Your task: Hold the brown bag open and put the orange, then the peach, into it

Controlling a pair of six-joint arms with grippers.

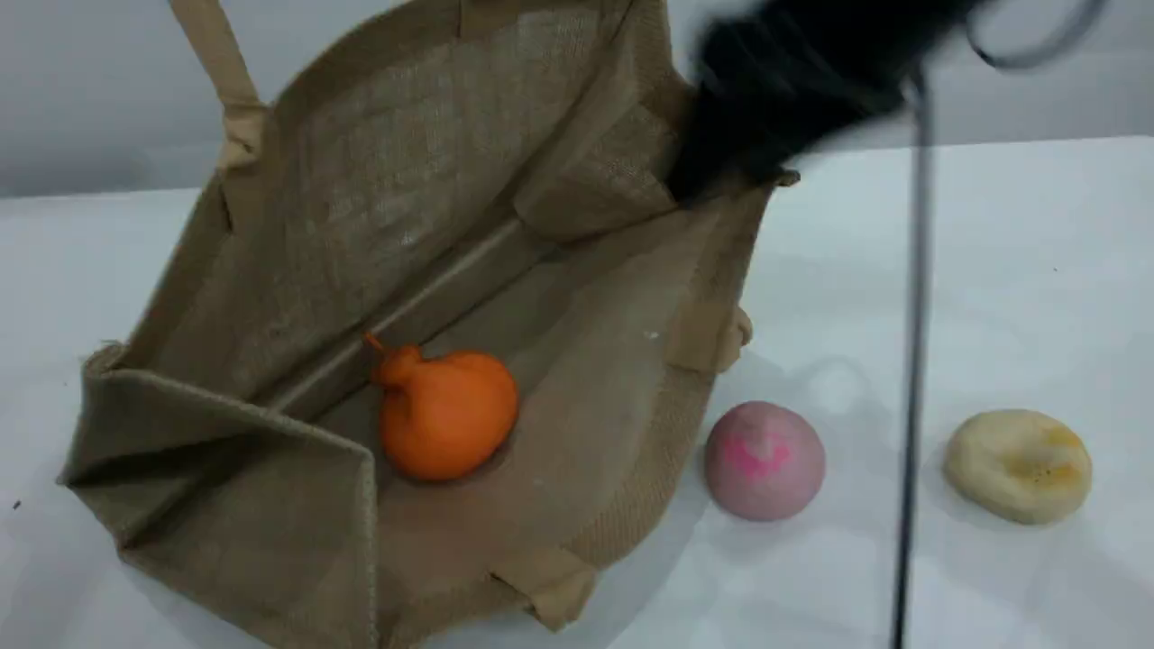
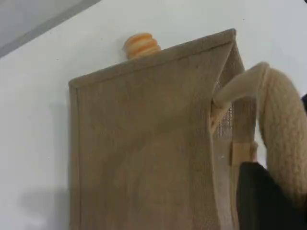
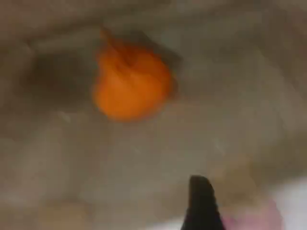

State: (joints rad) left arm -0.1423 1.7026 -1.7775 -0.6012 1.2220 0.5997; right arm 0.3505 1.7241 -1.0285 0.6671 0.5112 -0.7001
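Observation:
The brown bag lies tipped on its side with its mouth wide open toward the camera. Inside it, on the lower wall, rests the orange, free of any gripper. The peach sits on the table just right of the bag's rim. My left gripper is shut on the bag's beige rope handle; it is out of the scene view, where the handle runs up past the top edge. My right gripper, a dark blur over the bag's far right corner, is open and empty. Its wrist view shows the orange below.
A cream-yellow dimpled disc lies at the right of the peach. A thin dark cable hangs down between them. A ridged beige-and-orange roll sits just past the bag's side edge in the left wrist view.

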